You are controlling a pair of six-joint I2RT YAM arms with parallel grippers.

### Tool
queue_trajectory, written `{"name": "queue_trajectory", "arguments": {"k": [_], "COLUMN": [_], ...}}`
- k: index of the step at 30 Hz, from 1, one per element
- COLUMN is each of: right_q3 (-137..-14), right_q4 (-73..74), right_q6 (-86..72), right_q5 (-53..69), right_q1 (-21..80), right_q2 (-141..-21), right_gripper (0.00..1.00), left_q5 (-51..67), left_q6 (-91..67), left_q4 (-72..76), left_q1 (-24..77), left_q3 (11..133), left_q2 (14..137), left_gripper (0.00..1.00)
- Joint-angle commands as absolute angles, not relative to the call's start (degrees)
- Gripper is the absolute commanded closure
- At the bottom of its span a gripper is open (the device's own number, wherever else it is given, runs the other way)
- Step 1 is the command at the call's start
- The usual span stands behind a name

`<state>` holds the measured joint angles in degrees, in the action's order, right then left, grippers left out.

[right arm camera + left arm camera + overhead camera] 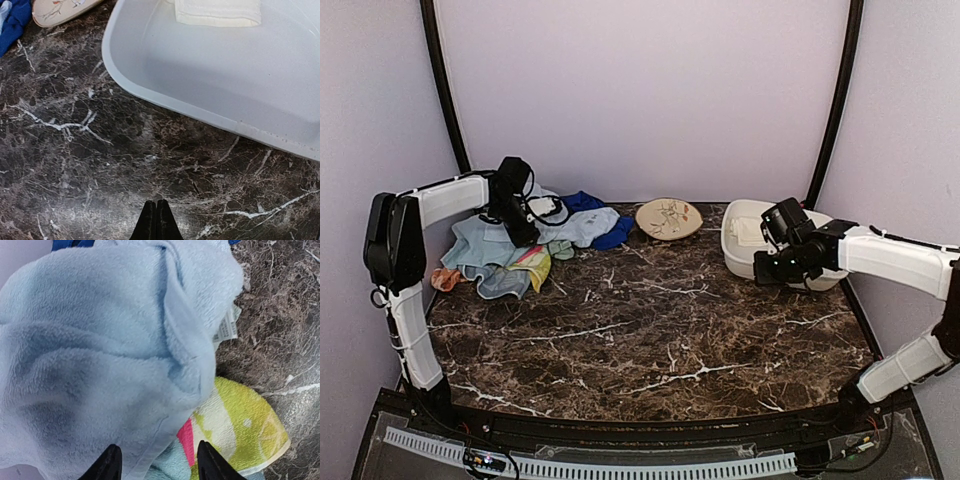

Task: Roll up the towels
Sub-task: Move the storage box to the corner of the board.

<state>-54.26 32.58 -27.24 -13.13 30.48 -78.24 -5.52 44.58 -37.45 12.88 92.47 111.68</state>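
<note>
Light blue towel [100, 340] fills most of the left wrist view, rumpled, with a yellow towel [240, 430] (pink patch at its edge) showing from under it. Both belong to the heap of towels [520, 250] lying on the marble table [650, 330] left of the round plate [668, 218]. A royal blue towel [610, 235] is the piece of that heap nearest the plate. The left gripper [160, 462] hangs over the heap, its 2 jaws parted, with light blue cloth below the gap. Right of the plate sits a white tub [225, 75] holding 1 folded cream towel [217, 12]. The right gripper [156, 220] hovers just beside the tub, jaws pressed together and empty.
</note>
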Motion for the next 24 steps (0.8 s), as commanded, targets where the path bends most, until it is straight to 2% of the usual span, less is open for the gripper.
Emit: {"name": "queue_trajectory", "arguments": {"k": [1,5,13,17,22,24], "right_q3": [-59.2,-60.8,-60.6,-59.8,-59.9,-60.5], "right_q4": [30.8,30.6,28.9,28.1,27.8,27.6], "right_q6": [-28.8,-28.6,-29.0,-29.3,-28.8,-28.3], "right_q5": [-13.0,-12.8,-12.4,-12.0,-11.6,-11.4], "right_q1": [32.4,33.2,34.6,35.0,35.2,35.2], "right_q2": [-78.7,-79.0,-79.0,-78.5,-78.2,-78.4], "right_gripper": [1.0,1.0,1.0,1.0,1.0,1.0], "left_q5": [-5.8,-8.2,-11.3,-12.2,-13.0,-13.0], "left_q6": [42.6,43.0,44.2,43.8,42.1,41.2], "left_q4": [-38.8,-39.7,-33.6,-31.2,-36.4,-38.8], "left_q1": [13.5,13.5,14.3,15.5,16.8,17.5], "left_q3": [94.3,93.9,92.0,93.2,97.1,98.4], "left_q2": [112.8,113.8,115.4,116.0,114.9,113.2], "left_gripper": [0.46,0.43,0.46,0.62,0.92,1.0]}}
